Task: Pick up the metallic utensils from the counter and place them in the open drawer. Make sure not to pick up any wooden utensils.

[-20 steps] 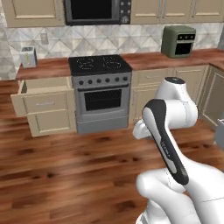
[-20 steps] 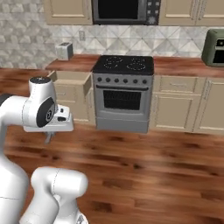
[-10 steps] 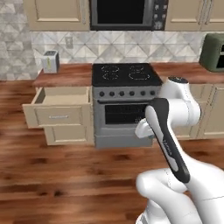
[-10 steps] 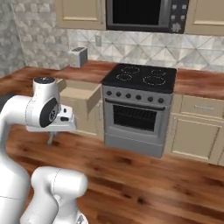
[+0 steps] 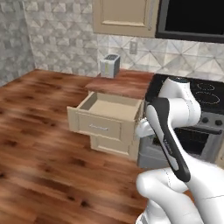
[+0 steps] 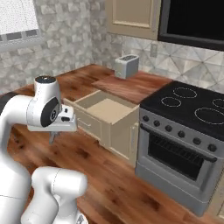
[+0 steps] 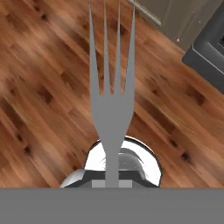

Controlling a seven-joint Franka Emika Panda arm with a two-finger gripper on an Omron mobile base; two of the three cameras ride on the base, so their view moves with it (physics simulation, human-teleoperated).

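White arm with dark joints

The arm [image 5: 175, 131] is built of smooth, glossy white shells with rounded, bulbous shapes. In the left base view a long black strip runs lengthwise down one link, widening at its upper end and bearing faint small lettering too fine to read. Its top joint ends in a dome with a flat dark grey cap. In the right base view, the same cap sits on a cylindrical white link, and a round black disc marks the joint's side. Beside that disc, a boxy white hand section shows small dark fittings. The base segments are fat, rounded white forms.
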